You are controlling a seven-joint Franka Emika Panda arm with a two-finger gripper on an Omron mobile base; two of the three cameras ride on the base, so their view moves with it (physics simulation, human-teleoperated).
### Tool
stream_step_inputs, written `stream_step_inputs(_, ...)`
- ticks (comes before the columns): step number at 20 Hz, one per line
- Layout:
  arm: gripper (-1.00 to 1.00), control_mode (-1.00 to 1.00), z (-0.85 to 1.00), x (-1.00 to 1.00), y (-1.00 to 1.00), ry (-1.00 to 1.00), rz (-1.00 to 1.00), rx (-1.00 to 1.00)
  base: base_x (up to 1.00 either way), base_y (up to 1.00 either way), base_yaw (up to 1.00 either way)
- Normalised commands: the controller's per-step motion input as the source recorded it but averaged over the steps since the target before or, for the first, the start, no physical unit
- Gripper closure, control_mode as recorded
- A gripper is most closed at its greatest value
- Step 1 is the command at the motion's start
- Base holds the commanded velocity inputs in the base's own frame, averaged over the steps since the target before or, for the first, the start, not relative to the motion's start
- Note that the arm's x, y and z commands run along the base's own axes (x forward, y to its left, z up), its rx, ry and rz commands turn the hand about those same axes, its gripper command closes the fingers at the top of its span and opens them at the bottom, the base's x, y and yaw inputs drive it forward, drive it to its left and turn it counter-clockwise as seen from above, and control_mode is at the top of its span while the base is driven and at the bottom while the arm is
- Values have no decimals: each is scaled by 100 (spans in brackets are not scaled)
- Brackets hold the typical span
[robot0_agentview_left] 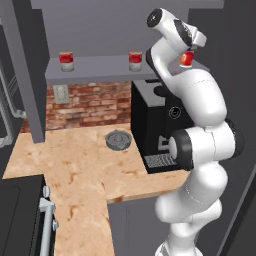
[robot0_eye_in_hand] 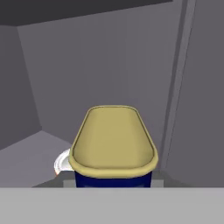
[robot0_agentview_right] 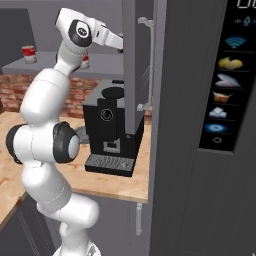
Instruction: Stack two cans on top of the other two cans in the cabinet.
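Two red-and-white cans stand apart on the grey cabinet shelf (robot0_agentview_left: 100, 67), one at the left (robot0_agentview_left: 66, 61) and one in the middle (robot0_agentview_left: 135, 61). A third red can with a white band (robot0_agentview_left: 186, 59) sits at the shelf's right end, right under my hand. My gripper (robot0_agentview_left: 193, 48) is shut on the dark-blue can (robot0_eye_in_hand: 113, 177), whose yellow top sits close in the hand view. The red can's pale rim (robot0_eye_in_hand: 62, 162) peeks out low on the blue can's left. Whether the blue can rests on it I cannot tell. My fingertips show at both sides of the blue can.
A black coffee machine (robot0_agentview_left: 155, 125) stands on the wooden counter (robot0_agentview_left: 75, 170) below the shelf, with a round grey object (robot0_agentview_left: 118, 139) beside it. The cabinet's side wall (robot0_eye_in_hand: 197, 109) is close on the right. A tall dark appliance (robot0_agentview_right: 210, 150) stands at the right.
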Motion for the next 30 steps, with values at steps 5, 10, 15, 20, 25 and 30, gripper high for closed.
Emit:
stream_step_inputs(5,100,-100,0,30,-15,0,0,0,0,0,0)
stream_step_inputs(10,100,-100,-5,24,-5,0,0,0,0,0,0)
stream_step_inputs(15,100,-100,-4,16,0,0,0,0,0,0,0)
stream_step_inputs(20,100,-100,-19,15,-2,0,0,0,0,0,0)
stream_step_inputs(25,100,-100,-21,8,-7,0,0,0,0,0,0)
stream_step_inputs(30,100,-100,-1,11,-21,0,0,0,0,0,0)
